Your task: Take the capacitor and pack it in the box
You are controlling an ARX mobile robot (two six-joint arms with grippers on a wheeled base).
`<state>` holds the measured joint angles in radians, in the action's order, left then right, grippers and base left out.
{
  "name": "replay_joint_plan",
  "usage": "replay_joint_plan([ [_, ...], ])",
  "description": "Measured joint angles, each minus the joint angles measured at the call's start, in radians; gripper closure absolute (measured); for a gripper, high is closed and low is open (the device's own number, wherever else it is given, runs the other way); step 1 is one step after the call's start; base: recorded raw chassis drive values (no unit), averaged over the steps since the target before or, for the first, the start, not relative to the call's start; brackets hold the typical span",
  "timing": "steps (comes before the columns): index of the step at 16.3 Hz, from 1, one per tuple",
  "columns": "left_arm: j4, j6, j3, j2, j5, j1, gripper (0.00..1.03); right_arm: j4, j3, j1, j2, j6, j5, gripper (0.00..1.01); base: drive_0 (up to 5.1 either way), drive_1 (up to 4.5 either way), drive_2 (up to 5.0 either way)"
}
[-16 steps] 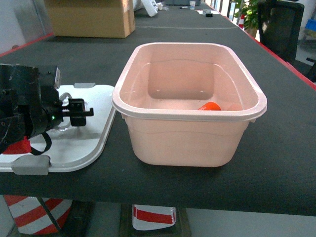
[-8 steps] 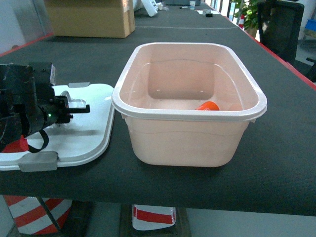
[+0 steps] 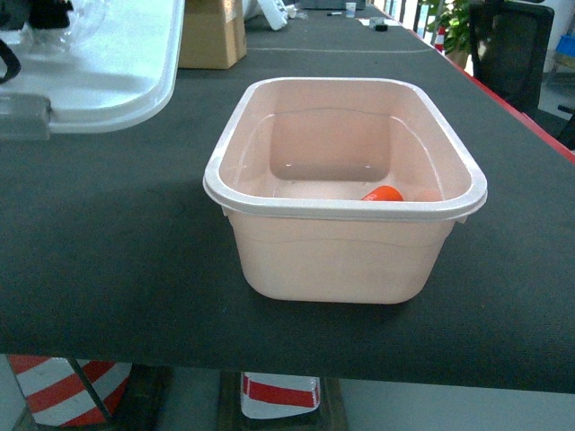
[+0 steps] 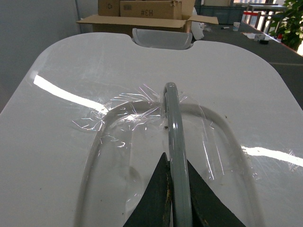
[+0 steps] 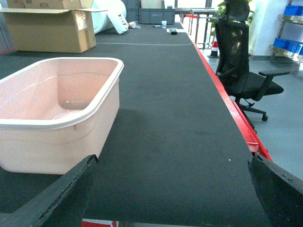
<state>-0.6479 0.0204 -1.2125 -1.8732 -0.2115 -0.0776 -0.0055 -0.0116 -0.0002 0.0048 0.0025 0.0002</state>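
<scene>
Item, packing stage: our left fingers [image 4: 171, 198] pinch the lid [image 4: 71, 142] by its grey handle [image 4: 173, 123], raised for closing; right fingers [image 5: 173, 189] wide, empty; box [image 3: 346, 193] beside them on the counter [image 5: 170, 118], orange capacitor [image 3: 384, 193] inside.

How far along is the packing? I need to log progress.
Done: an orange capacitor lies in the open pink box. In hand: the left gripper is shut on the handle of the white lid, held above the table. Left: closing the box.
</scene>
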Motion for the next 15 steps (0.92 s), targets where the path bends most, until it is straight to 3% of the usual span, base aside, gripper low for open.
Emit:
replay_joint_plan([
  [3, 0.136, 0.036, 0.001, 0.071, -0.095, -0.173, 1.01, 0.000, 0.000, 0.000, 0.000, 0.000, 0.000, 0.03, 0.0, 0.00, 0.0],
  [7, 0.210, 0.080, -0.093, 0.031, -0.188, -0.383, 1.01, 0.001, 0.000, 0.000, 0.000, 0.000, 0.000, 0.03, 0.0, 0.00, 0.0],
  [10, 0.253, 0.090, -0.172, -0.064, -0.256, -0.468, 1.01, 0.000, 0.000, 0.000, 0.000, 0.000, 0.000, 0.03, 0.0, 0.00, 0.0],
  [15, 0.312, 0.139, -0.270, -0.171, -0.317, -0.543, 1.01, 0.000, 0.000, 0.000, 0.000, 0.000, 0.000, 0.03, 0.0, 0.00, 0.0],
])
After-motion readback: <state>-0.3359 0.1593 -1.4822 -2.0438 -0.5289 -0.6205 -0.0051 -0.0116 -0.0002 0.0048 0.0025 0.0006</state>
